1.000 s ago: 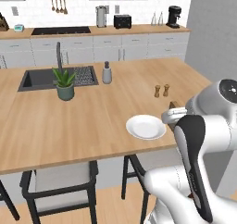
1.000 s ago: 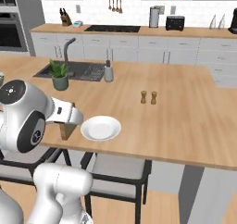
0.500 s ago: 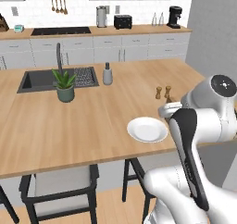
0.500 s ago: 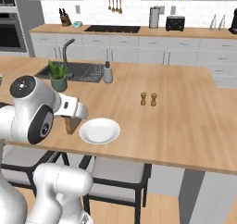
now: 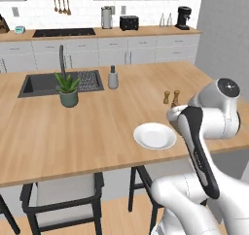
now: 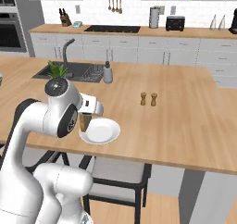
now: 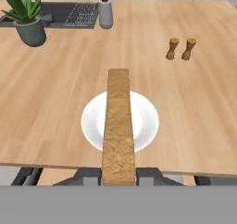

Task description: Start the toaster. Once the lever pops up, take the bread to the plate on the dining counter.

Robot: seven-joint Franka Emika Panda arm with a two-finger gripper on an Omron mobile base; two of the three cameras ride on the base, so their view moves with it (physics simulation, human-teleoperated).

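Observation:
My gripper (image 7: 119,174) is shut on the bread (image 7: 118,126), a golden-brown slice seen edge-on that reaches out towards the white plate (image 7: 92,121). From the right base view the bread (image 6: 84,122) hangs upright at the plate's (image 6: 100,130) left rim, well above the dining counter (image 6: 185,112). In the left base view my arm covers the hand, and the plate (image 5: 154,135) lies near the counter's front edge. The black toaster (image 5: 129,22) stands on the far worktop by the tiled wall.
Two wooden shakers (image 5: 170,97) stand behind the plate. A potted plant (image 5: 68,89), a soap dispenser (image 5: 113,77) and the dark sink (image 5: 41,83) sit at the counter's left. Stools (image 5: 63,195) are tucked under the front edge.
My hand has carried the bread forward towards the plate, but not yet over it. The plate and the other things on the counter have stayed put.

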